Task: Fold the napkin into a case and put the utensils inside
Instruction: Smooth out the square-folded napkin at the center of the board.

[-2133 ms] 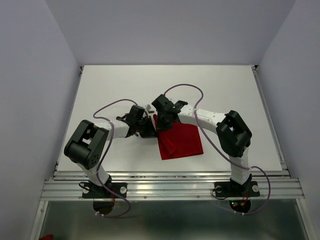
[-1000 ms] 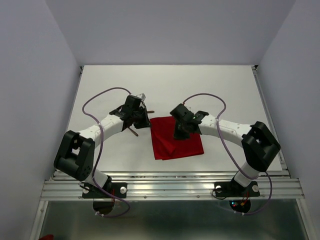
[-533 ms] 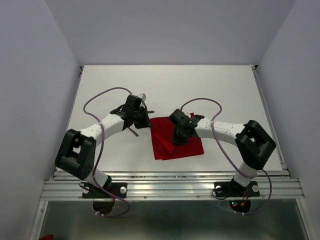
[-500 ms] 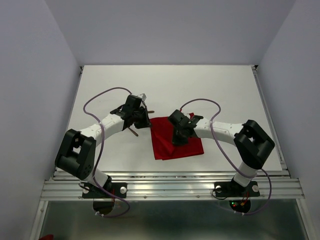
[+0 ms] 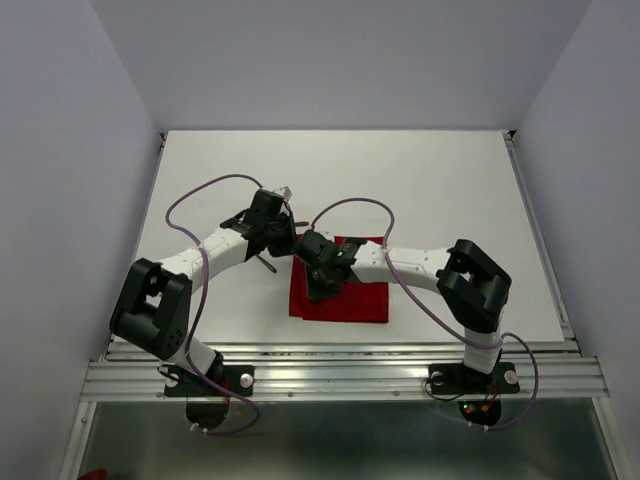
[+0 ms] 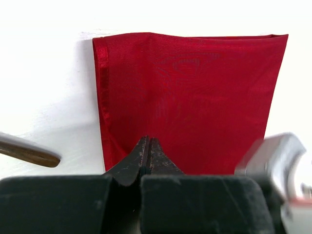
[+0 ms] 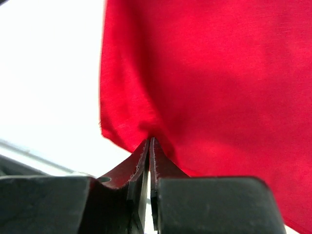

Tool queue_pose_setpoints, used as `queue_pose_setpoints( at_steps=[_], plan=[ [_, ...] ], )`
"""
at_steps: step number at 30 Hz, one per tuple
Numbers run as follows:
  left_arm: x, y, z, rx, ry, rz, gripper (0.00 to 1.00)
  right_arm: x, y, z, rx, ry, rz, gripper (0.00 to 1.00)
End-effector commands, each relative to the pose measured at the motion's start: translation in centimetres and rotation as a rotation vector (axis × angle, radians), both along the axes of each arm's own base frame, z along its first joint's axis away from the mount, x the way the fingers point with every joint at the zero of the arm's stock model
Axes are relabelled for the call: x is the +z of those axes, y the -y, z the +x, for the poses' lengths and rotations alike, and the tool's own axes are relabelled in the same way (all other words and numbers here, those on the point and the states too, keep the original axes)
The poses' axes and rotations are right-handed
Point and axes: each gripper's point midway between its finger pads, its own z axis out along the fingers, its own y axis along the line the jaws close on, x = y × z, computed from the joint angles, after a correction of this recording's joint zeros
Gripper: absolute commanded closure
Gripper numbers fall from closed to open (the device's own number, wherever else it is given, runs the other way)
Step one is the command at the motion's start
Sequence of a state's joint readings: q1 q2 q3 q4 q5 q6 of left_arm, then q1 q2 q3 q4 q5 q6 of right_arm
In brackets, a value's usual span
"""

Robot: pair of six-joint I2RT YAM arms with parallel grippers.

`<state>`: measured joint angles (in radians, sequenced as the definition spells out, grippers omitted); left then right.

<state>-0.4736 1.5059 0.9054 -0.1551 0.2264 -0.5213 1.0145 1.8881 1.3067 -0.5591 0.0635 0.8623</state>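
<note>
Right wrist view: right pincer [image 7: 150, 142] clenched, empty, against napkin [image 7: 219, 87]; left pincer [image 6: 147, 142] clenched, empty. Napkin lies centre, toward tabletop [image 5: 450, 180] near edge. Cloth judged soft, limp: grip corners or hems.

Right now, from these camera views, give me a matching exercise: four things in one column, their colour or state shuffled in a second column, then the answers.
Column one:
1. left gripper
2. right gripper
3. napkin
4. wooden utensil

Column two:
A. red, folded
B. shut against the napkin
C. dark brown, lying beside the napkin
D. shut, holding nothing

Pairs: 1-D, 2-B, 3-A, 4-C
</note>
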Motion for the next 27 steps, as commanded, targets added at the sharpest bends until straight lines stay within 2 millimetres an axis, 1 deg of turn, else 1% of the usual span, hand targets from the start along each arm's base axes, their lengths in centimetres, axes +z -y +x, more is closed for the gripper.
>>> queue_pose_setpoints(
  at_steps=[1, 2, 4, 5, 6, 7, 8, 10, 11, 13, 14, 17, 18, 20, 23, 26, 27],
  plan=[
    [1.1, -0.1, 0.6, 0.004, 0.046, -0.003, 1.0, 2.3, -1.8, 0.1, 0.061, 0.065, 0.042, 0.92],
    [1.1, 0.0, 0.5, -0.001, 0.042, -0.008, 1.0, 3.1, -1.6, 0.3, 0.049, 0.083, 0.053, 0.92],
    [0.8, 0.1, 0.5, -0.007, 0.035, -0.01, 1.0, 3.2, -0.6, 0.5, 0.02, 0.108, 0.035, 0.92],
    [0.5, 0.2, 0.4, -0.013, 0.027, -0.014, 1.0, 4.2, 0.1, 1.0, -0.01, 0.15, 0.035, 0.92],
    [0.4, 0.3, 0.4, -0.017, 0.023, -0.017, 1.0, 4.3, 0.6, 1.0, -0.024, 0.16, 0.028, 0.91],
    [0.2, 0.5, 0.4, -0.021, 0.018, -0.019, 1.0, 4.3, 1.5, 1.5, -0.05, 0.164, 0.022, 0.91],
    [-0.2, 0.6, 0.3, -0.027, 0.008, -0.022, 1.0, 4.0, 3.0, 1.8, -0.085, 0.157, 0.01, 0.91],
    [-0.7, 0.9, 0.3, -0.039, -0.004, -0.029, 1.0, 3.5, 4.6, 2.1, -0.136, 0.143, 0.001, 0.91],
    [-1.0, 1.0, 0.3, -0.044, -0.008, -0.031, 1.0, 3.0, 6.1, 2.2, -0.168, 0.133, -0.013, 0.91],
    [-2.0, 1.0, 0.2, -0.047, -0.031, -0.02, 1.0, 2.6, 7.4, 2.3, -0.199, 0.118, -0.021, 0.9],
    [-2.3, 1.0, 0.1, -0.052, -0.038, -0.016, 1.0, 2.0, 8.4, 2.3, -0.219, 0.108, -0.036, 0.9],
    [-3.1, 0.8, -0.1, -0.053, -0.056, -0.006, 1.0, 1.8, 9.7, 2.2, -0.247, 0.104, -0.049, 0.9],
    [-3.4, 0.7, -0.4, -0.055, -0.063, -0.001, 1.0, 1.2, 10.7, 2.0, -0.263, 0.093, -0.065, 0.9],
    [-3.4, 0.6, -0.6, -0.055, -0.065, 0.003, 1.0, 1.1, 11.5, 1.9, -0.282, 0.088, -0.067, 0.9],
    [-3.5, 0.3, -0.9, -0.059, -0.074, 0.015, 1.0, 0.0, 13.6, 2.0, -0.333, 0.065, -0.096, 0.9],
    [-3.7, 0.1, -1.3, -0.063, -0.078, 0.024, 1.0, -0.8, 15.1, 2.0, -0.358, 0.05, -0.121, 0.89],
    [-3.8, 0.0, -1.4, -0.067, -0.082, 0.025, 1.0, -1.0, 15.2, 1.9, -0.355, 0.049, -0.129, 0.89]
  ],
)
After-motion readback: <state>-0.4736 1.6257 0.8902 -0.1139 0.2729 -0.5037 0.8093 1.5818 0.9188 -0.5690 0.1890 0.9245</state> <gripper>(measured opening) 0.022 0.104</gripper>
